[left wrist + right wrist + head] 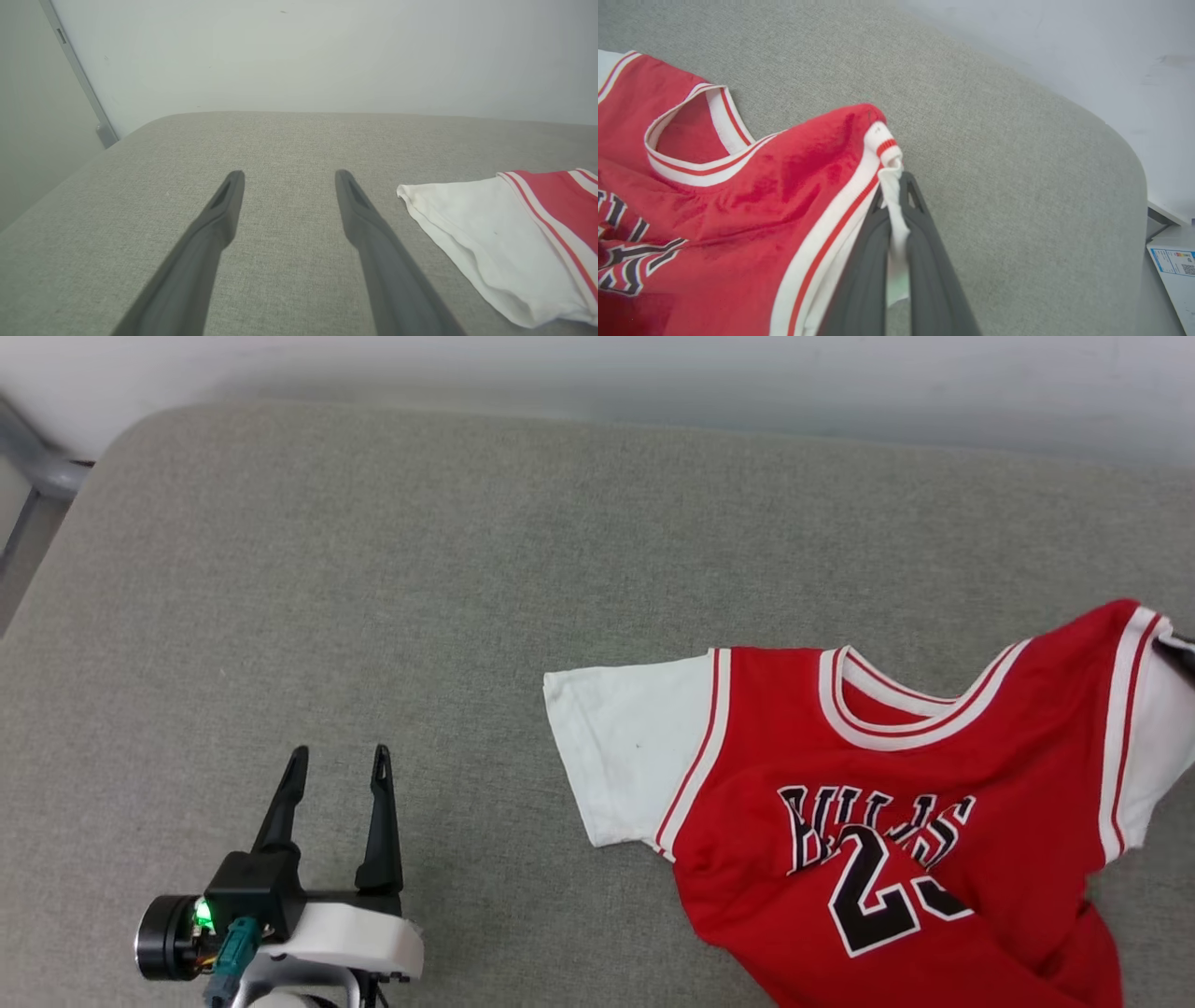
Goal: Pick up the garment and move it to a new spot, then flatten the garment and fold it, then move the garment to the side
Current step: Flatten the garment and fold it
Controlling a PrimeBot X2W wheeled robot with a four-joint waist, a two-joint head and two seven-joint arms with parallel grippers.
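**Right hand (894, 191) grips the shirt (784, 177), left hand (340, 751) open**

Head view: the red shirt lies front up on the near right part of the gray counter (467, 569), rumpled toward its hem. The left hand sits well to its left, fingers spread and empty.

Left wrist view: one white sleeve (476, 233) lies flat, right of the fingers.

Right wrist view: the right hand is clamped on the other sleeve's white edge.
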